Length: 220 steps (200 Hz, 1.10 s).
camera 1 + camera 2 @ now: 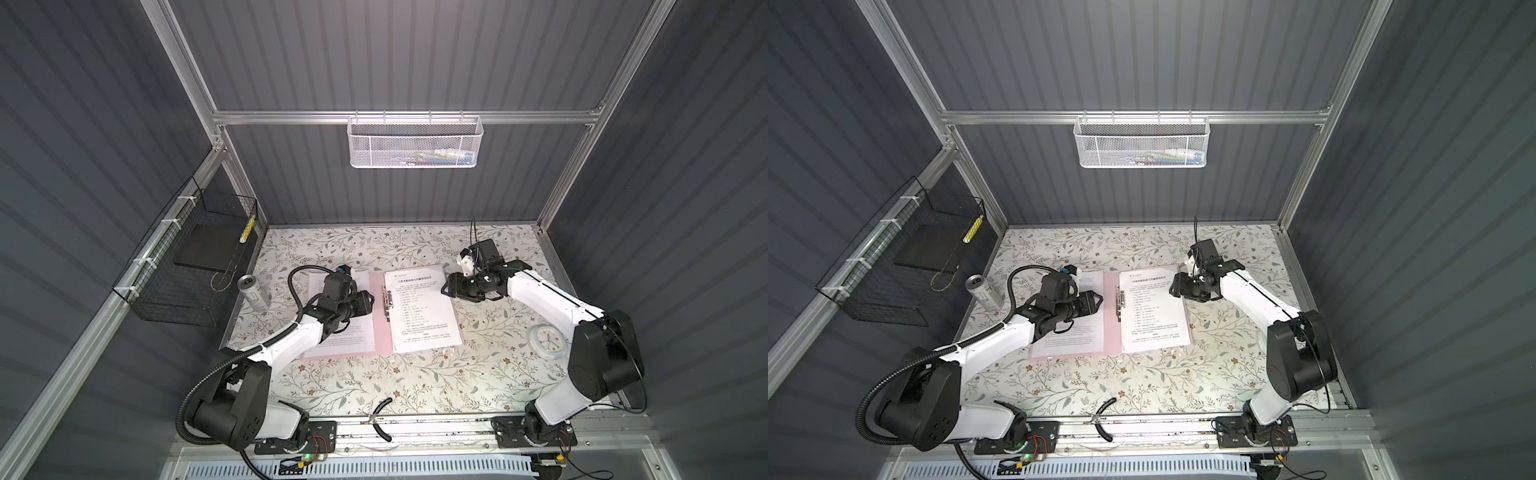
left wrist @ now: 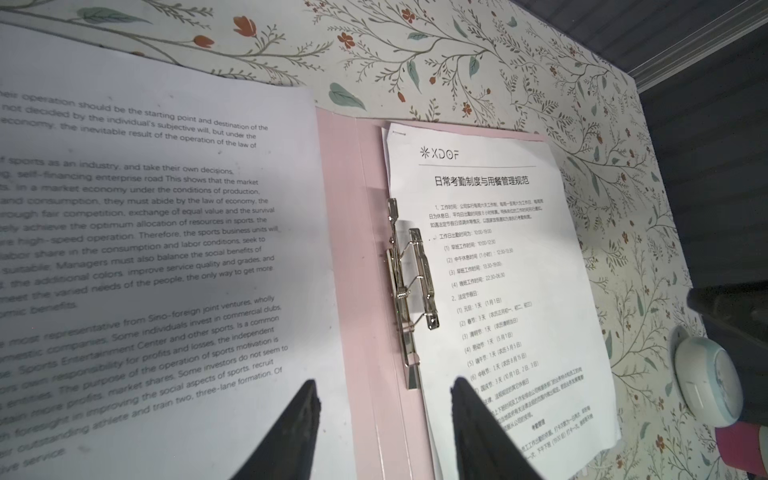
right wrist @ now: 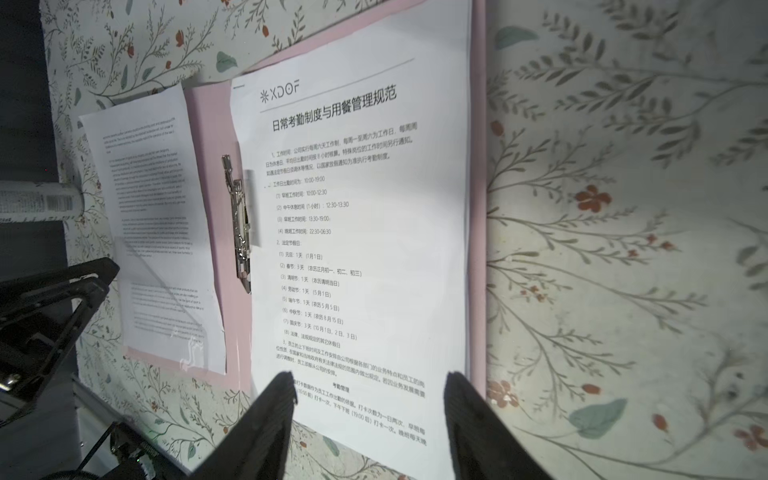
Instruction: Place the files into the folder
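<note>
- The folder [image 1: 381,332] lies open and flat on the desk [image 1: 374,386], with the clip [image 1: 387,305] along its spine.
- The files are two sheets, both on the folder. The Chinese sheet [image 1: 424,307] lies on the cover on the right arm's side of the clip, its inner edge meeting the clip. The English sheet [image 1: 349,338] lies on the cover on the other side of the clip, well clear of it and partly hidden under my left arm.
- In the left wrist view the clip [image 2: 409,282] overlaps the Chinese sheet's edge. I cannot tell whether its lever is pressed down or standing up.
- The left end effector [image 1: 370,302] hovers just beside the clip, over the English sheet, with its jaws apart and nothing between them.
- The right end effector [image 1: 444,289] is at the Chinese sheet's outer edge, away from the clip. Its jaws are parted and it grips nothing; the sheet lies flat beneath.
- I judge both sheets to be already in place.
- Next I would pinch a free edge of the Chinese sheet and work it into the clip, leaving the English sheet where it is. The Chinese sheet's inner edge should sit square at the clip before I clamp and shut the cover.
- Thin paper on a flat cover gives little to grab, so a low, shallow approach looks wise.
</note>
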Tool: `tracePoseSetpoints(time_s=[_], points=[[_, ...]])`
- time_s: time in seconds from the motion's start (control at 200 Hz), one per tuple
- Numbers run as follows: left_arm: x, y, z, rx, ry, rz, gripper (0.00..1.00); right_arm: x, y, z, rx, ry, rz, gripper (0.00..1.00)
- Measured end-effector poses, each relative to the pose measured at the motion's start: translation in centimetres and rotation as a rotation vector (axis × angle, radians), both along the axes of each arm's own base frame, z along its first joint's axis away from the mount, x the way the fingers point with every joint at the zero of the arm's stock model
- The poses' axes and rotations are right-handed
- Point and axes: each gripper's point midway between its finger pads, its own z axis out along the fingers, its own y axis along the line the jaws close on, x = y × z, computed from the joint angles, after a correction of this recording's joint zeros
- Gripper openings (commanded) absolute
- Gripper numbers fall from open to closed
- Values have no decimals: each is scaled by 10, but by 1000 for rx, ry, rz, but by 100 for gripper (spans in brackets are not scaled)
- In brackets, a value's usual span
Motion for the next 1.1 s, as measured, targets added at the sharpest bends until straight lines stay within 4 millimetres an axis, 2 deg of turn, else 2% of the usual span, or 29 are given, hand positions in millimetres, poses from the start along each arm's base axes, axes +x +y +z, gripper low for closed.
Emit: tracePoseSetpoints(time_s=[0.05, 0.12, 0.215, 0.34, 0.45, 0.54, 0.62, 0.685, 0.755, 0.886, 1.101], points=[[0, 0, 0, 0, 0, 0, 53, 3, -3, 10, -14, -28, -4, 57], [0, 0, 1, 0, -1, 0, 53, 7, -3, 24, -19, -68, -2, 48], [0, 0, 1, 3, -3, -4, 45, 11, 3, 38, 6, -100, 14, 38], [-1, -4, 2, -8, -7, -23, 45, 11, 27, 39, 49, -92, 68, 39], [1, -9, 2, -26, -5, -42, 48, 14, 55, 31, 105, -62, 127, 40], [6, -13, -1, -32, -1, -50, 50, 16, 76, 18, 149, -28, 160, 37], [10, -17, -5, -38, 1, -57, 50, 15, 90, 4, 168, 8, 186, 27], [15, -21, -9, -42, 2, -63, 50, 14, 102, -7, 177, 31, 205, 11], [22, -25, -11, -48, -3, -67, 50, 9, 113, -18, 187, 59, 223, 0], [36, -33, -11, -60, -17, -77, 50, 3, 125, -30, 204, 96, 238, 0], [53, -44, -13, -74, -31, -86, 50, 6, 129, -38, 221, 97, 235, 0]])
